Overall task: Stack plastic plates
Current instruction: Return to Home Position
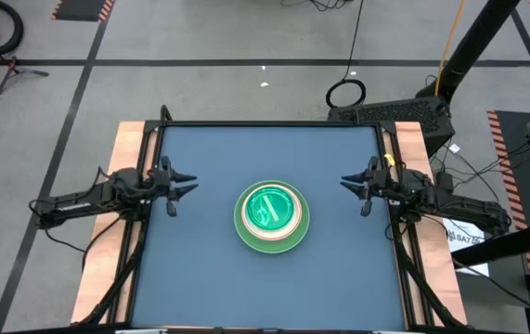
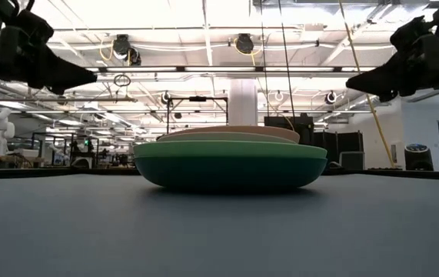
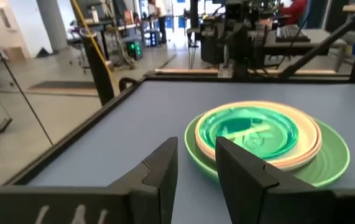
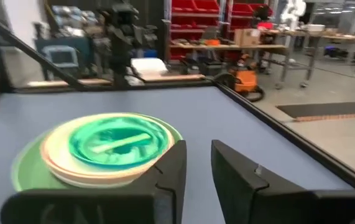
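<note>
The plastic plates (image 1: 271, 218) stand in one stack at the middle of the blue table. In the low view a dark green one (image 2: 231, 171) is at the bottom, resting on the table. Above it come a light green rim (image 3: 336, 163), a cream plate (image 4: 59, 165) and a translucent green one (image 3: 252, 130) on top. My left gripper (image 1: 190, 183) hovers level near the table's left edge, pointing at the stack, open with nothing between its fingers (image 3: 196, 149). My right gripper (image 1: 346, 183) hovers level near the right edge, facing the stack, open by a narrow gap (image 4: 198, 152).
The blue mat (image 1: 200, 269) has bare room all round the stack. Wooden side strips (image 1: 125, 148) and a black frame bound the table. Beyond the far edge are cables on the floor (image 1: 346, 93) and a black stand (image 1: 469, 46).
</note>
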Robot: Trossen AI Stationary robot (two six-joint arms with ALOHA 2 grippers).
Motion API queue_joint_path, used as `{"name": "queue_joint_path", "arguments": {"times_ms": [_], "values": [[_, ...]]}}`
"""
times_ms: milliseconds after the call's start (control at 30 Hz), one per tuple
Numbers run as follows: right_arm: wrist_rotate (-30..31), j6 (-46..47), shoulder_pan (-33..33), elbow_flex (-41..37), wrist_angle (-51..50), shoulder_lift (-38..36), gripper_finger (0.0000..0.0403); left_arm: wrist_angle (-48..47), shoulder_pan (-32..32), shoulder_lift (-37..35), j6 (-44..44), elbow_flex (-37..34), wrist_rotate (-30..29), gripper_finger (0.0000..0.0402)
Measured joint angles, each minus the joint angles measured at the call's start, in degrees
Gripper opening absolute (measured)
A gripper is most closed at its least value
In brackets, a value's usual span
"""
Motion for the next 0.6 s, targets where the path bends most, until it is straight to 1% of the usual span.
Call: {"name": "queue_joint_path", "arguments": {"times_ms": [100,267,400,600], "values": [[-1.15,0.80,0.00,-0.24,1.63,-0.02,0.0060,-1.59,0.00,0.02,-0.11,0.00,0.00,0.0115],[-0.73,0.96,0.00,-0.28,1.74,-0.02,0.0050,-0.75,0.00,0.15,-1.52,0.00,-0.35,0.0115],[-0.74,0.78,0.00,-0.35,1.52,-0.02,0.0049,-1.09,0.00,0.15,-0.65,0.00,-0.91,0.0115],[-0.84,-1.04,0.00,-2.44,2.65,-0.01,0.0049,-1.31,0.00,0.15,-0.02,0.00,-1.01,0.0115]]}}
